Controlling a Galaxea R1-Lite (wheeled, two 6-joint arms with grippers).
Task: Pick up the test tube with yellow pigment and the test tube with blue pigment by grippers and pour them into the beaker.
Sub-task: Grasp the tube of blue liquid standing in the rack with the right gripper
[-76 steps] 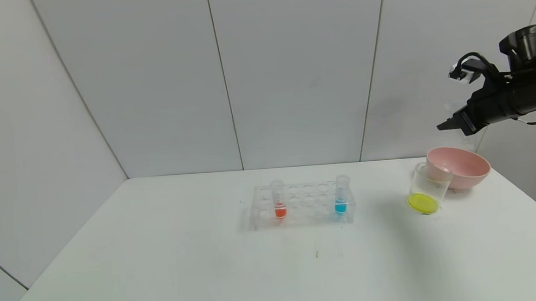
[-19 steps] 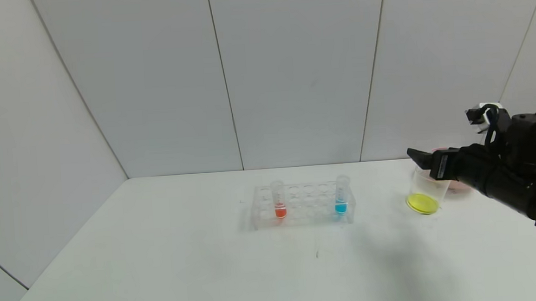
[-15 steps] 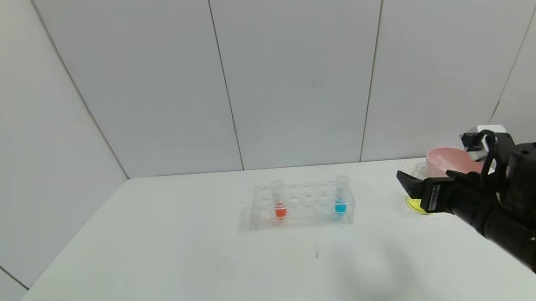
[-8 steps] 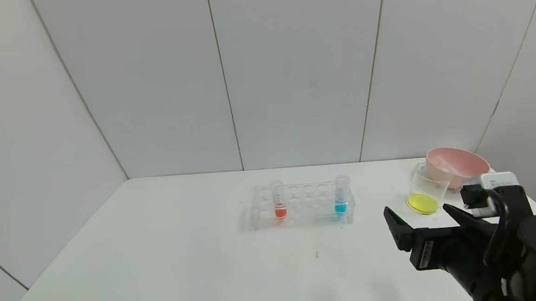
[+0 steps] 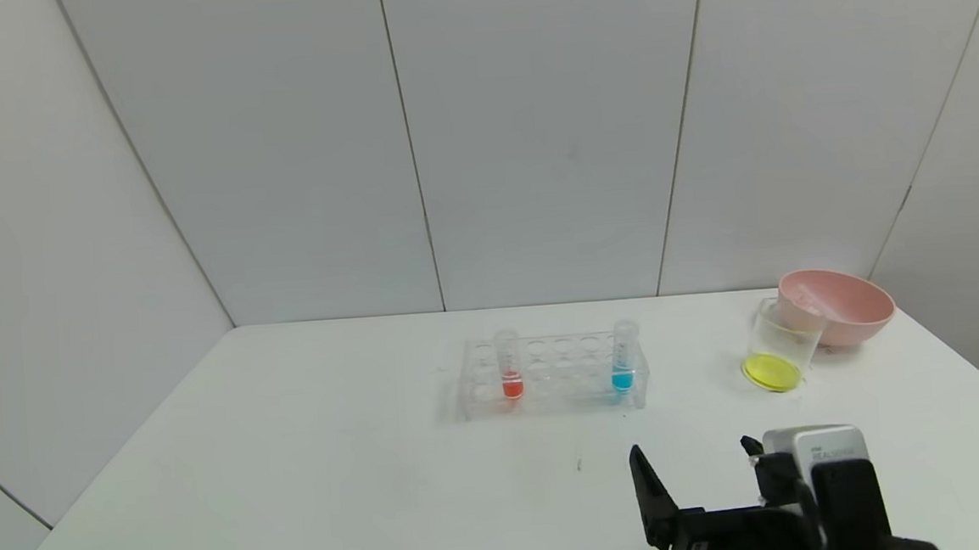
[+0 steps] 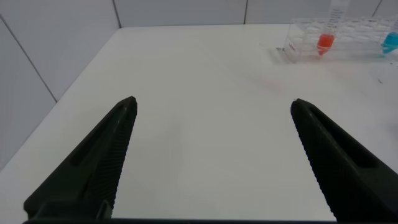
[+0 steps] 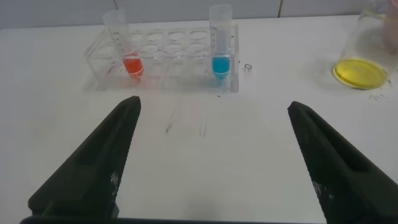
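The test tube with blue pigment (image 5: 622, 359) stands at the right end of a clear rack (image 5: 563, 364) in the middle of the table. The beaker (image 5: 779, 346) stands to the right and holds yellow liquid. No tube with yellow liquid shows in any view. My right gripper (image 5: 695, 471) is open and empty, low at the table's front, in front of the rack. In the right wrist view its fingers (image 7: 212, 102) are spread wide, facing the blue tube (image 7: 221, 53) and the beaker (image 7: 367, 59). My left gripper (image 6: 212, 101) is open over the bare left part of the table, outside the head view.
An orange-red tube (image 5: 510, 367) stands at the rack's left end. A pink bowl (image 5: 840, 309) sits right behind the beaker, touching it. The white table (image 5: 297, 457) ends at a grey wall behind. The left wrist view shows the rack (image 6: 348, 31) far off.
My right arm came down from above the pink bowl, passed in front of the beaker and moved to the table's front, leftward. Its fingers opened wider. Tubes, beaker and bowl did not move.
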